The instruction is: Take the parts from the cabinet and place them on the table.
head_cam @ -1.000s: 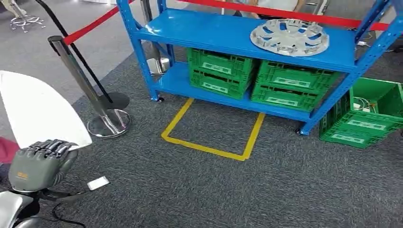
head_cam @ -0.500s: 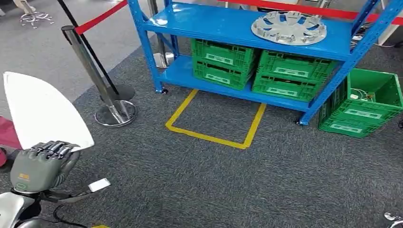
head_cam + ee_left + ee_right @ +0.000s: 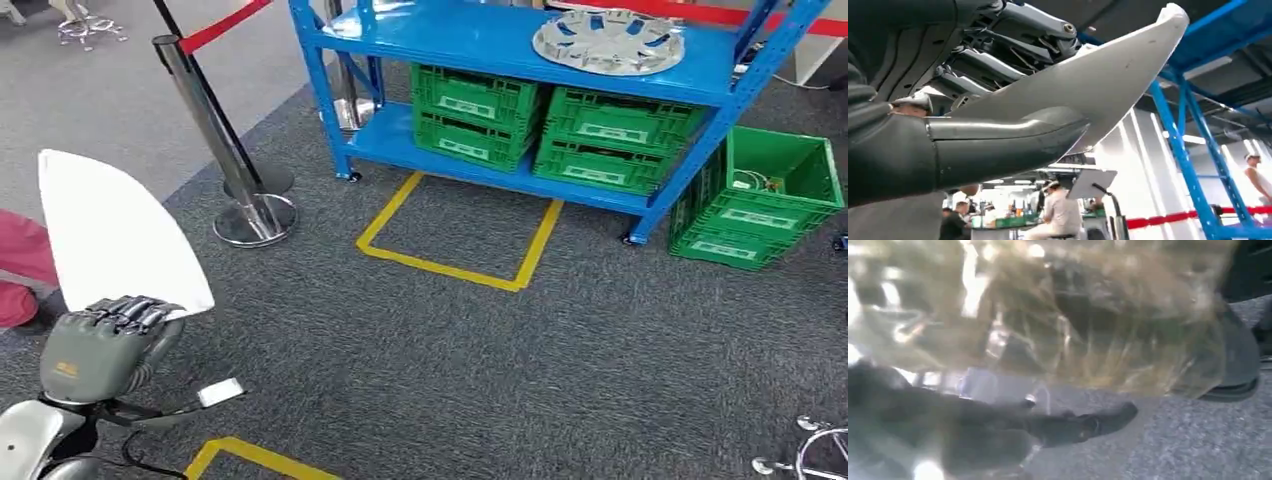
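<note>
My left hand (image 3: 100,345) grips the white curved plastic panel (image 3: 115,235); right hand (image 3: 998,430) is blurred, can't tell. I'd carry it level and steady, clear of the chrome stanchion post (image 3: 215,130).

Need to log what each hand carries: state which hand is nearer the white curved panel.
Left. The left hand grips the white curved panel at its lower edge. The right hand is against a blurred translucent thing, the panel not in its view.
</note>
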Available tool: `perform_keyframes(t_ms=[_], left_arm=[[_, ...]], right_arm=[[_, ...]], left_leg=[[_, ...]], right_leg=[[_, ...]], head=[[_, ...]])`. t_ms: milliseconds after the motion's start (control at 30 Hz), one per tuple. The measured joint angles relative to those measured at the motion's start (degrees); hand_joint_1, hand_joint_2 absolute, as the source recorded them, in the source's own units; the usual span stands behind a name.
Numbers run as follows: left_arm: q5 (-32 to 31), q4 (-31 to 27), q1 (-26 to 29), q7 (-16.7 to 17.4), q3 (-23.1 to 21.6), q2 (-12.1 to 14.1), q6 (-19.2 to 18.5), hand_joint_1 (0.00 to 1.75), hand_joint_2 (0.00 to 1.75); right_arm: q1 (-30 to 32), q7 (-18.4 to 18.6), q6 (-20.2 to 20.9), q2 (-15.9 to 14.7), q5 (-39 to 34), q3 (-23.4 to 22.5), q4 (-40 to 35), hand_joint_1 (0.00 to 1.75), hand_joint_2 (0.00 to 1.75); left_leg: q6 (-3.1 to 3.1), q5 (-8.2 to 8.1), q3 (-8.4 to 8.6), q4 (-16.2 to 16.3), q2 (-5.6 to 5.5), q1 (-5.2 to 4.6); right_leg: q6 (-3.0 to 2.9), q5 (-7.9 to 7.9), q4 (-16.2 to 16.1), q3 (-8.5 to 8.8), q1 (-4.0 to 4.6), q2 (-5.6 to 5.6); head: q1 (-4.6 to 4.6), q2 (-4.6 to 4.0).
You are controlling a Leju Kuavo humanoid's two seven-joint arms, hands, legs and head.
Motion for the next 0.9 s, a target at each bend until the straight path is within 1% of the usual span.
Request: perform_keyframes(t_ms=[33, 67, 100, 133, 167, 200, 233, 267, 300, 333, 367, 400, 433, 467, 500, 533, 567, 633, 800, 900], left_arm=[[0.0, 0.0, -0.1, -0.4, 0.0, 0.0, 0.0, 1.64, 1.75], [0.0, 0.0, -0.1, -0.7, 0.0, -0.2, 0.0, 1.64, 1.75], [0.0, 0.0, -0.1, -1.0, -0.1, -0.3, 0.0, 1.64, 1.75], [0.0, 0.0, -0.2, -1.2, -0.1, -0.3, 0.0, 1.64, 1.75], [0.0, 0.0, -0.2, -1.2, -0.1, -0.4, 0.0, 1.64, 1.75], [0.1, 0.0, -0.2, -1.2, -0.1, -0.5, 0.0, 1.64, 1.75], [0.1, 0.0, -0.2, -1.3, -0.2, -0.6, 0.0, 1.64, 1.75], [0.1, 0.0, -0.2, -1.4, -0.2, -0.7, 0.0, 1.64, 1.75], [0.2, 0.0, -0.2, -1.5, -0.2, -0.9, 0.0, 1.64, 1.75], [0.2, 0.0, -0.2, -1.6, -0.2, -1.0, 0.0, 1.64, 1.75], [0.3, 0.0, -0.3, -1.7, -0.2, -1.0, 0.0, 1.64, 1.75], [0.3, 0.0, -0.4, -1.7, -0.2, -1.0, 0.0, 1.64, 1.75], [0.3, 0.0, -0.4, -1.7, -0.2, -1.0, 0.0, 1.64, 1.75], [0.3, 0.0, -0.4, -1.7, -0.1, -1.0, 0.0, 1.64, 1.75], [0.4, 0.0, -0.4, -1.7, -0.1, -1.0, 0.0, 1.64, 1.75], [0.5, 0.0, -0.6, -1.7, -0.1, -1.1, 0.0, 1.64, 1.75], [0.5, 0.0, -0.5, -1.8, -0.1, -1.2, 0.0, 1.64, 1.75], [0.7, 0.0, -0.5, -1.9, -0.1, -1.2, 0.0, 1.64, 1.75], [0.7, 0.0, -0.5, -1.9, -0.1, -1.4, 0.0, 1.64, 1.75], [0.9, 0.0, -0.5, -1.9, 0.0, -1.4, 0.0, 1.64, 1.75]], right_arm=[[0.1, -0.4, 0.1, 0.0, 0.1, 0.0, 0.0, 0.0, 0.0], [0.1, -0.4, 0.1, 0.0, 0.1, 0.0, 0.1, 0.0, 0.0], [0.1, -0.4, 0.2, 0.1, 0.1, 0.0, 0.1, 0.0, 0.0], [0.1, -0.3, 0.2, 0.1, 0.2, 0.1, 0.2, 0.0, 0.0], [0.1, -0.3, 0.3, 0.1, 0.2, 0.1, 0.3, 0.0, 0.0], [0.1, -0.3, 0.3, 0.2, 0.2, 0.1, 0.3, 0.0, 0.0], [0.2, -0.3, 0.3, 0.2, 0.3, 0.1, 0.4, 0.0, 0.0], [0.2, -0.3, 0.5, 0.3, 0.4, 0.1, 0.5, 0.0, 0.0], [0.2, -0.3, 0.6, 0.3, 0.4, 0.1, 0.5, 0.0, 0.0], [0.2, -0.3, 0.7, 0.3, 0.5, 0.1, 0.6, 0.0, 0.0], [0.2, -0.3, 0.7, 0.4, 0.5, 0.1, 0.7, 0.0, 0.0], [0.2, -0.3, 0.8, 0.4, 0.5, 0.1, 0.7, 0.0, 0.0], [0.1, -0.3, 0.9, 0.6, 0.5, 0.1, 0.7, 0.0, 0.0], [0.1, -0.3, 0.9, 0.6, 0.5, 0.1, 0.8, 0.0, 0.0], [0.1, -0.3, 0.9, 0.6, 0.5, 0.1, 0.9, 0.0, 0.0], [0.1, -0.3, 1.0, 0.6, 0.6, 0.1, 0.9, 0.0, 0.0], [0.0, -0.3, 1.1, 0.6, 0.7, 0.1, 1.0, 0.0, 0.0], [0.0, -0.3, 1.1, 0.6, 0.7, 0.1, 1.1, 0.0, 0.0], [0.0, -0.3, 1.1, 0.6, 0.7, 0.1, 1.4, 0.0, 0.0], [0.0, -0.3, 1.2, 0.6, 1.0, 0.1, 1.5, 0.0, 0.0]], left_leg=[[-0.4, 0.39, 0.0, -0.1, 0.0, 0.11], [-0.7, 0.37, -0.1, 0.0, -0.08, 0.19], [-0.99, -1.57, -0.54, 1.1, -0.13, 0.32], [-1.25, -4.84, -1.49, 4.1, -0.16, 0.33], [-1.48, -7.82, -2.73, 8.3, -0.15, 0.36], [-1.63, -10.1, -4.06, 12.9, -0.15, 0.36], [-1.66, -11.23, -5.02, 16.7, -0.15, 0.36], [-1.64, -10.97, -4.73, 17.6, -0.16, 0.34], [-1.44, -9.73, -3.25, 16.0, -0.15, 0.34], [-1.1, -7.73, -0.6, 12.1, -0.16, 0.3], [-0.59, -5.47, 2.88, 6.6, -0.2, 0.17], [0.09, -4.85, 5.26, 2.2, -0.28, -0.08], [0.49, -5.47, 6.15, 1.2, -0.2, -0.16], [0.53, -5.28, 6.04, 0.9, -0.19, -0.35], [0.56, -5.27, 5.96, 0.5, -0.2, -0.41], [-0.1, -6.1, 6.2, -0.7, -0.19, -0.24], [-0.3, -5.87, 5.94, -0.4, -0.23, -0.26], [-0.12, -5.91, 5.9, -0.4, -0.22, -0.34], [0.45, -5.7, 5.73, -0.4, -0.2, -0.6], [0.65, -5.57, 5.65, -0.4, -0.2, -0.69]], right_leg=[[-0.32, 0.17, 0.2, -0.18, 0.13, -0.02], [-1.07, 0.81, -0.1, -0.37, -0.16, -0.19], [-1.41, 1.13, 0.0, -0.64, -0.14, -0.34], [-1.85, 1.49, 0.0, -1.04, -0.11, -0.48], [-1.97, 1.87, 0.0, -1.45, -0.04, -0.56], [-2.09, 2.21, 0.1, -1.9, 0.07, -0.61], [-2.1, 2.53, 0.3, -2.47, 0.16, -0.63], [-2.07, 2.73, 0.4, -2.93, 0.25, -0.63], [-2.05, 2.88, 0.6, -3.14, 0.33, -0.62], [-1.98, 2.99, 0.8, -2.94, 0.43, -0.59], [-1.93, 3.02, 1.0, -2.89, 0.53, -0.54], [-1.9, 3.03, 1.1, -3.05, 0.49, -0.55], [-1.59, 3.18, 1.3, -3.41, 0.76, -0.49], [-1.25, 3.38, 1.3, -3.91, 0.63, -0.56], [-1.06, 3.48, 1.3, -3.67, 0.62, -0.54], [-1.65, 3.19, 1.8, -4.17, 0.82, -0.5], [-1.59, 3.22, 1.8, -4.41, 0.74, -0.58], [-1.5, 3.29, 1.7, -5.0, 0.69, -0.56], [-0.75, 3.79, 1.4, -5.09, 0.43, -0.47], [-0.51, 3.94, 1.4, -5.16, 0.32, -0.48]], head=[[0.15, 0.0], [0.17, 0.0], [0.02, -0.02], [0.0, -0.02], [-0.05, -0.02], [-0.02, -0.02], [-0.04, -0.02], [-0.07, 0.0], [-0.11, -0.02], [-0.11, -0.02], [-0.16, 0.0], [-0.13, 0.0], [0.02, -0.02], [-0.13, 0.0], [-0.11, 0.0], [-0.02, -0.02], [0.04, 0.02], [0.04, -0.02], [-0.02, 0.0], [-0.02, 0.0]])
